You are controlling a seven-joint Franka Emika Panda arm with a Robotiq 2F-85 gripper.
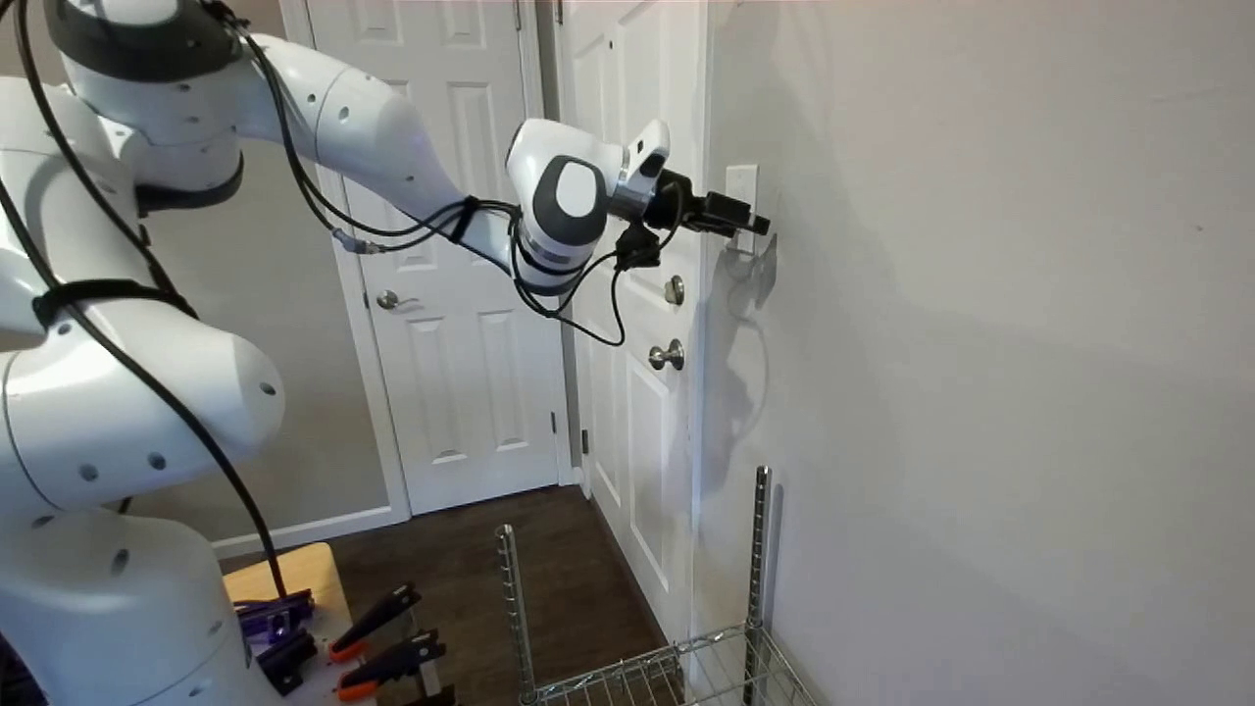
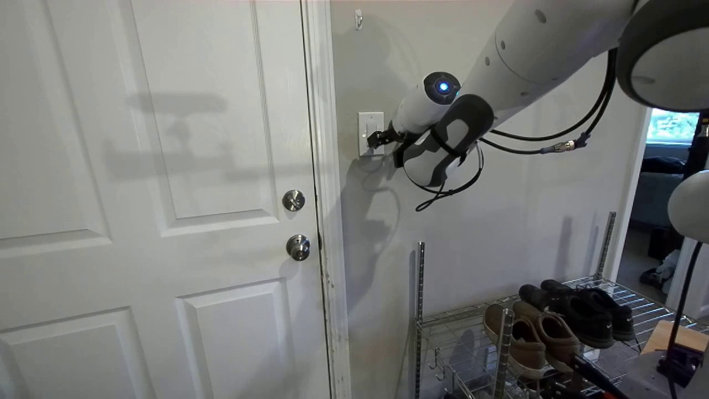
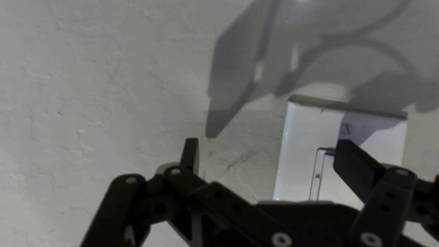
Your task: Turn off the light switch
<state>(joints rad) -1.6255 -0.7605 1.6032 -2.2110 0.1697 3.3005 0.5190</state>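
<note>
1. Where the light switch (image 3: 319, 130) sits upright on the wall (image 3: 85, 120), it lies ahead of the gripper (image 3: 269, 156) but off-centre, toward the door (image 2: 216, 155): one finger (image 3: 358, 168) stands before it, its opposite before plain wall.
2. Long axis vertical; the fingers spread crosswise to it. In an exterior view the gripper's end overlaps the switch's lower part.
3. Toggle (image 3: 332, 187) partly hidden behind that finger in the wrist view. On or off: cannot tell. Finger touching or just short: cannot tell either.
4. Tool: jaws wide apart, nothing held. Only one arm (image 2: 537, 61) at work, so no choice of hand.
5. My judgement: the press turns on the switch-side finger meeting the toggle squarely. It looks roughly lined up, so a forward push may serve; the opposite finger could reach the wall too and cut the stroke short.
6. Around, from where I stand: door frame (image 2: 327, 166) just doorward of the gripper; deadbolt (image 2: 293, 200) and door knob (image 2: 298, 247) lower, same side. Well below, wire rack (image 2: 503, 349) bearing shoes (image 2: 590, 318).
7. In the way: nothing seen between gripper and switch; cable loop (image 2: 450, 192) hangs below and behind the tool.
</note>
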